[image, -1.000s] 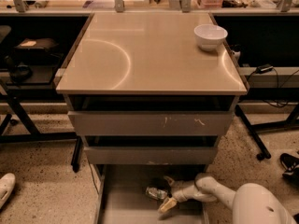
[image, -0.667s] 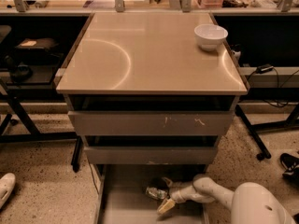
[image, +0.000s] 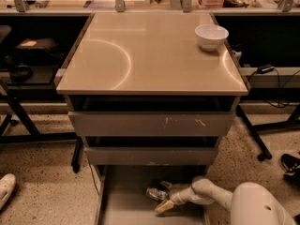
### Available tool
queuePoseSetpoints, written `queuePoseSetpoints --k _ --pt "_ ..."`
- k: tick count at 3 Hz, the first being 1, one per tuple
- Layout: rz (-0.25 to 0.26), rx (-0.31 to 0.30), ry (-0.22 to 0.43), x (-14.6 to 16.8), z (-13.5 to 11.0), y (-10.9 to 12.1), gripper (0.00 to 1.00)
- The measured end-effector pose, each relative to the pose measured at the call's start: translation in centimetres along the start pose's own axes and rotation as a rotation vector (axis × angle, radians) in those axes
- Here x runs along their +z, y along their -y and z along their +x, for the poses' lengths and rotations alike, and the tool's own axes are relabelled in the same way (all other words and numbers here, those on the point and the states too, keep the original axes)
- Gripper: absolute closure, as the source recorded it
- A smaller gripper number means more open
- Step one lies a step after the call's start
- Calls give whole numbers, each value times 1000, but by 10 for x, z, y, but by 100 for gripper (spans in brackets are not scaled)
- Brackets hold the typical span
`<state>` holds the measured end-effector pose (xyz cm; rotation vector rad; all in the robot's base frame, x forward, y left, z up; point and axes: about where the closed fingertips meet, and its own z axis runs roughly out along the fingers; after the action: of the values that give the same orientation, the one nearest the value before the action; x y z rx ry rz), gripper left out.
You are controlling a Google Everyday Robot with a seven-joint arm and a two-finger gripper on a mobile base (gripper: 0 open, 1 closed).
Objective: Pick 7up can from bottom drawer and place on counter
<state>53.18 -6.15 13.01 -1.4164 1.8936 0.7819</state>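
Note:
The 7up can [image: 154,193] lies on its side on the floor of the open bottom drawer [image: 126,210], near its middle. My gripper [image: 164,196] reaches in from the lower right at floor level. Its fingers are spread, one dark finger above the can's right end and one beige fingertip [image: 164,206] below it. The can's right end lies between them; I cannot tell whether they touch it. The beige counter [image: 145,55] is the top of the drawer unit, high above the can.
A white bowl [image: 211,35] stands at the counter's back right corner. Two shut grey drawer fronts [image: 150,124] overhang the open drawer. My white arm and base [image: 253,205] fill the lower right. Table legs, cables and a shoe [image: 6,187] lie on the speckled floor.
My gripper has edged a little to the left, closer around the can. The can has not moved.

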Motion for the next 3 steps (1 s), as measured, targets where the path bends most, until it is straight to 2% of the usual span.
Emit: queuePoseSetpoints --k 3 --pt "0 0 0 0 0 0 88"
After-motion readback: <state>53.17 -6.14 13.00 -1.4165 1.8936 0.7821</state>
